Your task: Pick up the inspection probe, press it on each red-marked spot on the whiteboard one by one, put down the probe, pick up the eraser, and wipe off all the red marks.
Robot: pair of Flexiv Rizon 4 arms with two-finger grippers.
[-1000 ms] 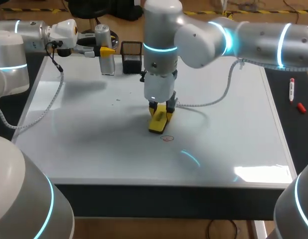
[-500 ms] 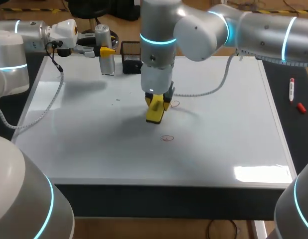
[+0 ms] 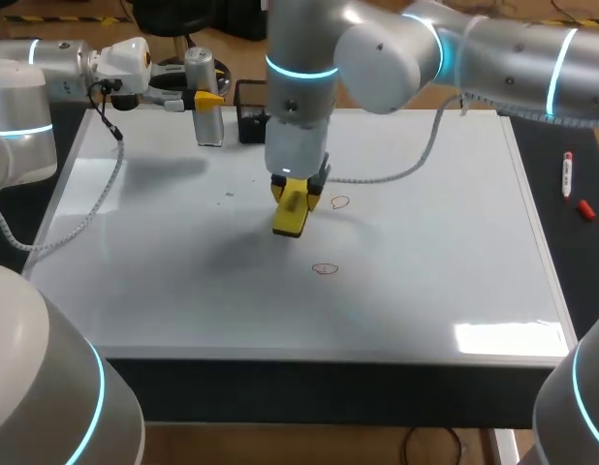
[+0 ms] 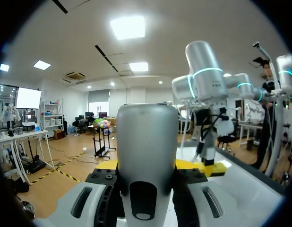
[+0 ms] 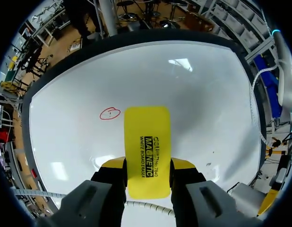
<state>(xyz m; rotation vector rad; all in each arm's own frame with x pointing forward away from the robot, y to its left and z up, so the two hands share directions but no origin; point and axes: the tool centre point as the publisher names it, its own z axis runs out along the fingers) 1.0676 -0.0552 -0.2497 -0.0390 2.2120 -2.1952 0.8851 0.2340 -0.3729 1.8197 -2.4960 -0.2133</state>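
Observation:
My right gripper [image 3: 298,192] is shut on the yellow eraser [image 3: 289,213], held over the middle of the whiteboard [image 3: 455,242], lifted clear of it. Two small red marks remain, one [image 3: 339,202] just right of the eraser and one [image 3: 325,268] nearer the front. In the right wrist view the eraser [image 5: 147,151] sticks out ahead of the right gripper [image 5: 147,166], with a red mark [image 5: 109,113] beside it. At the board's far left corner my left gripper [image 3: 204,98] is shut on the grey cylindrical probe [image 3: 208,114]. The probe [image 4: 147,156] fills the left gripper [image 4: 147,166].
A black mesh holder [image 3: 254,112] stands at the board's far edge, right beside the probe. A red marker [image 3: 568,174] and its cap [image 3: 584,208] lie on the dark surface to the right of the board. The board's front edge [image 3: 329,358] is nearest me.
My right arm has carried the eraser away from the front red mark, farther back and to the left, uncovering the second mark. The left arm and probe have stayed put.

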